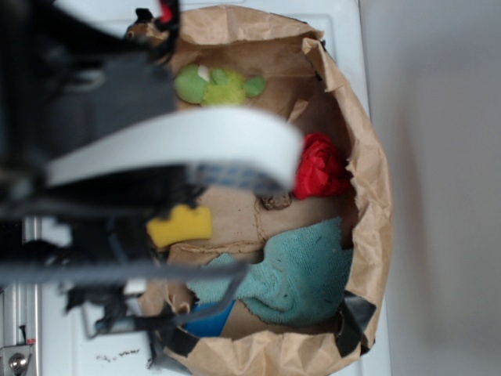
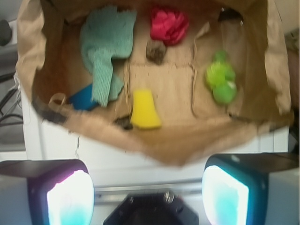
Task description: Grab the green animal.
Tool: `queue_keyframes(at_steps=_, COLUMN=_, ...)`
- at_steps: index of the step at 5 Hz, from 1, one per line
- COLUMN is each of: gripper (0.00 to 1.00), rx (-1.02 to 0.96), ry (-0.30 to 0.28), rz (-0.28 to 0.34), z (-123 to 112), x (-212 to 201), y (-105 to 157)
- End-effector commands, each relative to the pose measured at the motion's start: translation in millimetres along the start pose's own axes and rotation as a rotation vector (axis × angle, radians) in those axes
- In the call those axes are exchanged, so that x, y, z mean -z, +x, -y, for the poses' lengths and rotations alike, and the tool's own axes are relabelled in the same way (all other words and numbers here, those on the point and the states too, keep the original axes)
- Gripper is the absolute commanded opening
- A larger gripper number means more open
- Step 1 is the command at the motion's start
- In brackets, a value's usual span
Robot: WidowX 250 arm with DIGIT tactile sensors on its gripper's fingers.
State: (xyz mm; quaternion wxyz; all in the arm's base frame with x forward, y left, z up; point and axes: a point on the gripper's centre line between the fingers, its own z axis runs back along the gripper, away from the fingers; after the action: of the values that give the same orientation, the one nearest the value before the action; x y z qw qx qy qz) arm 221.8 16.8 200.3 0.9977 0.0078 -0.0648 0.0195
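A wide brown paper bag (image 2: 154,140), torn open and lying flat with its walls raised, fills most of both views and rests on a white table (image 2: 140,161). The robot arm (image 1: 86,133), dark and out of focus with a pale band across it, covers the left part of the exterior view. Inside the bag, a teal terry cloth (image 2: 105,47) lies crumpled at one end, partly over a blue object (image 2: 84,97). A red crumpled item (image 2: 168,24) sits against the far wall in the wrist view, with a small brownish lump (image 2: 155,50) just beside it. A yellow sponge (image 2: 144,110) lies near the bag's middle, by the near wall. The green animal (image 2: 221,83) lies at the opposite end from the cloth, on the bag's floor, well apart from the sponge and touching nothing else. The end effector (image 2: 147,194) hangs outside the bag, its two fingers (image 2: 70,197) spread wide apart and holding nothing.
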Motion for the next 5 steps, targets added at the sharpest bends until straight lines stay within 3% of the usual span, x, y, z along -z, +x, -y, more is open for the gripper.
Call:
queue_keyframes(at_steps=1, gripper=1.0, rx=0.114, ry=0.002, rz=0.087, z=-17.0, x=19.2, y=43.7)
queue_keyframes(at_steps=2, gripper=1.0, rx=0.133, ry=-0.02, rz=0.097, z=-24.7, x=29.6, y=54.8)
queue_keyframes(at_steps=3, gripper=1.0, rx=0.093, ry=0.037, rz=0.082, z=-34.0, x=45.0, y=67.5)
queue_keyframes(at_steps=5, gripper=1.0, rx=0.135, ry=0.076, rz=0.044, z=-43.1, x=70.7, y=67.1)
